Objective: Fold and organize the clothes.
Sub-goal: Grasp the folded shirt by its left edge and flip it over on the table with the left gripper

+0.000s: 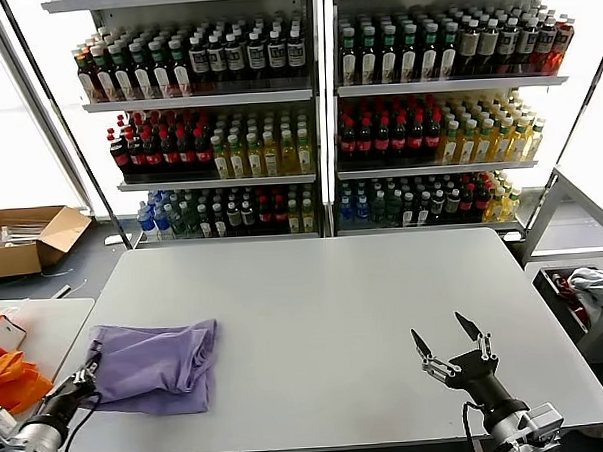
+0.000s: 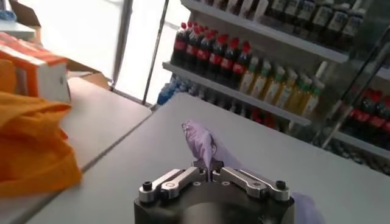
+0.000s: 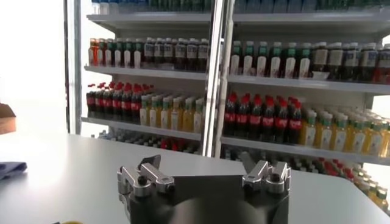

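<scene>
The lavender T-shirt [image 1: 157, 364] lies folded in a rough rectangle at the front left of the grey table [image 1: 325, 315]. My left gripper [image 1: 88, 375] is at the shirt's left edge, shut on a pinch of its fabric. In the left wrist view the purple cloth [image 2: 204, 146] stands up between the closed jaws of the left gripper [image 2: 210, 173]. My right gripper [image 1: 449, 340] is open and empty above the table's front right part, far from the shirt. In the right wrist view the right gripper [image 3: 204, 167] has its jaws wide apart, and a bit of the shirt [image 3: 11, 168] shows far off.
An orange fabric bag [image 1: 13, 379] and a small box [image 1: 1, 332] lie on a side table at the left. Shelves of bottles [image 1: 317, 115] stand behind the table. A cardboard box [image 1: 27, 238] sits on the floor at left. A bin with white cloth [image 1: 595, 288] is at right.
</scene>
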### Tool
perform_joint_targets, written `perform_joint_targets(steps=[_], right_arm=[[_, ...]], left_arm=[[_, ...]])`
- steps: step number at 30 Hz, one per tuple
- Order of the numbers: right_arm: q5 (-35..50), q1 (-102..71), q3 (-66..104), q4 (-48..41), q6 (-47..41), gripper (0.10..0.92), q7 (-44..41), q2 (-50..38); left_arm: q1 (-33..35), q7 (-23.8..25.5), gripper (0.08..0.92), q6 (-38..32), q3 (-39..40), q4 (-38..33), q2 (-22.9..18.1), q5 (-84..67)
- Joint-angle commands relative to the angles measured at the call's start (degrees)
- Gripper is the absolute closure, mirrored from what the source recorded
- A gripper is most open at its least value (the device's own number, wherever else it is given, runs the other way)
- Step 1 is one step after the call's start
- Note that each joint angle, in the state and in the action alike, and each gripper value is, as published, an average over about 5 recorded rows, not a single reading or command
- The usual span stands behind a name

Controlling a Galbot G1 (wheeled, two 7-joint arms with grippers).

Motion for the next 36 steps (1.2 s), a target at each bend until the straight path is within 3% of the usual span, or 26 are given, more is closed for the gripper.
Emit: perform_joint_targets(steps=[1,4,8,12,17,21,25,31,36], right_arm=[[-0.11,0.5,-0.88,-0.04,-0.03,0.203,0.11,0.02],[-0.71,0.43,-1.32,0.24,-0.09,0.203,0.17,0.49],[-1.15,0.16,-1.46,0.85,-0.33,0.203,0.27,1.15],[-1.64,-0.85,-1.15,1.12,-0.29,0.203,0.32,1.64],[-2.34,-2.94,-0.46,2.01,-0.28,0.203,0.38,2.93],[-3.22,-4.28,-0.46,2.79,-0.83,0.203,0.7,3.81],[-3.8,-4.69,-2.36,3.1,-2.94,0.203,2.02,4.1],[-1.96,-2.7,-10.27,1.86,-9.29,0.203,5.54,3.92],[5.76,2.04,-20.02,-1.91,-15.51,0.203,11.27,2.58]], left_arm=[[0.9,-7.32,0.897,2.99,-10.4,-10.32,7.45,-10.58],[0.49,-13.38,0.897,4.03,2.74,-19.36,5.25,-8.11],[-1.76,-18.43,0.897,3.8,29.04,-24.46,3.81,1.56],[-8.28,-21.06,0.897,3.46,52.97,-18.29,2.95,7.34],[-20.96,-25.62,0.897,3.04,68.99,-4.43,-3.31,4.31],[-26.57,-26.78,0.897,2.8,72.45,4.5,-8.84,1.97],[-28.77,-26.81,0.892,2.48,71.91,4.3,-10.12,-1.72],[-30.27,-22.29,0.759,0.71,64.97,-0.52,-8.11,-5.32],[-29.96,-19.77,0.612,-0.41,54.86,-5.95,-4.54,-9.12]])
